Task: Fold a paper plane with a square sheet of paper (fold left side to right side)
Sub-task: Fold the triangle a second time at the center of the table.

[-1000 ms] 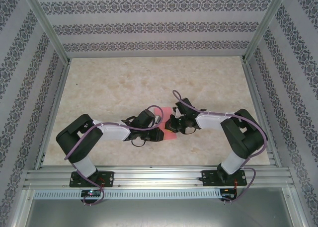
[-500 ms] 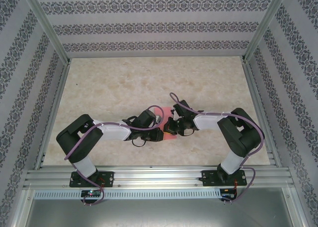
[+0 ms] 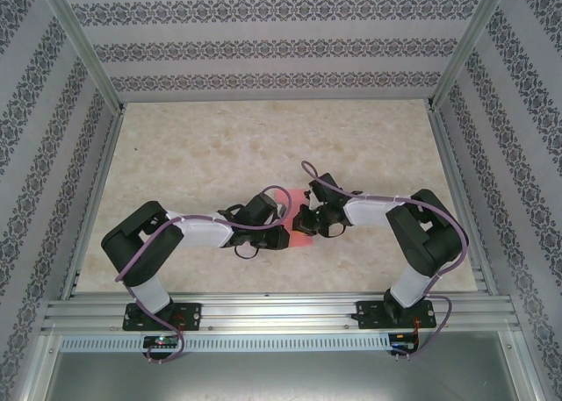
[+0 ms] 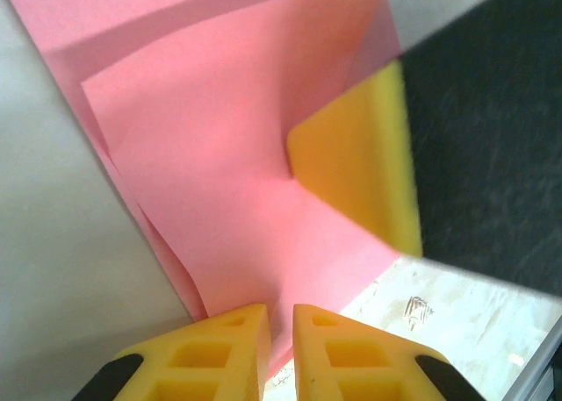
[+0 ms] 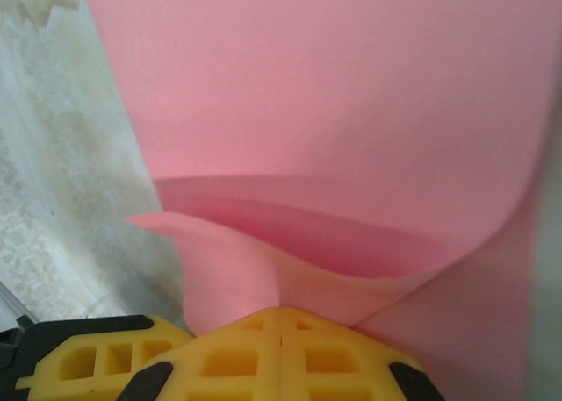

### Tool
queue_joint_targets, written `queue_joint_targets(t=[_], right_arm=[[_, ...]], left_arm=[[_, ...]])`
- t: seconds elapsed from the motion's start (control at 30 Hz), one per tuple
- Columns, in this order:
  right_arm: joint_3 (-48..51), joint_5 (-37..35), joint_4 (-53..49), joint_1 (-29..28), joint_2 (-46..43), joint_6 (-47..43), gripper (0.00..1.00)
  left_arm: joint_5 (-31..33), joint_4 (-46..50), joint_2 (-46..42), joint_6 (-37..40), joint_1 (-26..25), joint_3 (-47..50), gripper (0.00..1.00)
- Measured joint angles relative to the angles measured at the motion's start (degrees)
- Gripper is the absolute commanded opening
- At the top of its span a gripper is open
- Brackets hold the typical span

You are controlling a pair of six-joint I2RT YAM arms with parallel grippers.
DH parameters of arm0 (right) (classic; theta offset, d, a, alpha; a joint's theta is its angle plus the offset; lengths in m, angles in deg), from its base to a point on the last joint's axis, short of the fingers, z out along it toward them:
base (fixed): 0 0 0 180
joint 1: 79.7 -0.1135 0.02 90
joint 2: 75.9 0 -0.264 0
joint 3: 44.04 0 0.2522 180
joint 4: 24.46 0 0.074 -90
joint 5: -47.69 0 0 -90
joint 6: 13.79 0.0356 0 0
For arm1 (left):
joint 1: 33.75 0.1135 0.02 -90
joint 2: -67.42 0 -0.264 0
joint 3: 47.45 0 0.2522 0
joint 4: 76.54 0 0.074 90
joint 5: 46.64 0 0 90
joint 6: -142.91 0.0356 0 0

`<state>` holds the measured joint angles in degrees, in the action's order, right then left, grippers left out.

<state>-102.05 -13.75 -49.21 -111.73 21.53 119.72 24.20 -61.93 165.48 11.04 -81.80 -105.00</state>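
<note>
Fingers (image 5: 219,361) of the right gripper (image 5: 281,313) are pressed together and clamped on the square sheet of paper (image 5: 351,111), which rises out of their seam in curled layers. Fingers (image 4: 219,353) of the left gripper (image 4: 281,318) stand close with a narrow slot between them. The sheet's lower edge runs into that slot; whether it is pinched cannot be determined.

The table (image 3: 263,138) is a marbled beige surface. The left arm (image 3: 202,234) and the right arm (image 3: 378,212) reach inward from the near edge and meet at mid-width, closer to the near edge than to the far edge. The sheet sits between the two wrists at that spot, partly covered by them.

Seen from the left wrist, the sheet is folded over itself, with layers offset along its left side. One yellow finger (image 4: 360,164) of the right gripper lies against its face.
</note>
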Motion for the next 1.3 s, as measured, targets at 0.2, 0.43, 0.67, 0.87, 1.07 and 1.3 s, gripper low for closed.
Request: queue_joint_targets(t=[0.2, 0.43, 0.67, 0.87, 1.07, 1.3], right_arm=[[-1.95, 0.07, -2.32, 2.6, 1.11, -1.95, 0.05], [-4.04, 0.42, -4.33, 6.6, 2.47, -4.68, 0.06], [-5.03, 0.61, -5.11, 9.03, 3.15, -6.43, 0.06], [-5.38, -2.8, -6.88, 10.12, 1.46, -7.85, 0.07], [-5.14, -5.55, -8.04, 10.16, -6.1, -8.02, 0.07], [-3.21, -4.22, -4.66, 2.51, -5.31, -4.33, 0.07]], left_arm=[[0.02, -0.11, 0.09, 0.22, 0.0, 0.0, 0.17], [0.2, -0.55, 0.15, 0.22, -0.02, 0.0, 0.17], [0.24, -0.74, 0.15, 0.22, -0.02, 0.0, 0.17], [0.26, -0.81, 0.15, 0.22, -0.02, 0.0, 0.17], [0.28, -0.9, 0.15, 0.22, -0.07, 0.0, 0.17], [0.44, -0.9, 0.09, 0.22, -0.13, 0.0, 0.18]])
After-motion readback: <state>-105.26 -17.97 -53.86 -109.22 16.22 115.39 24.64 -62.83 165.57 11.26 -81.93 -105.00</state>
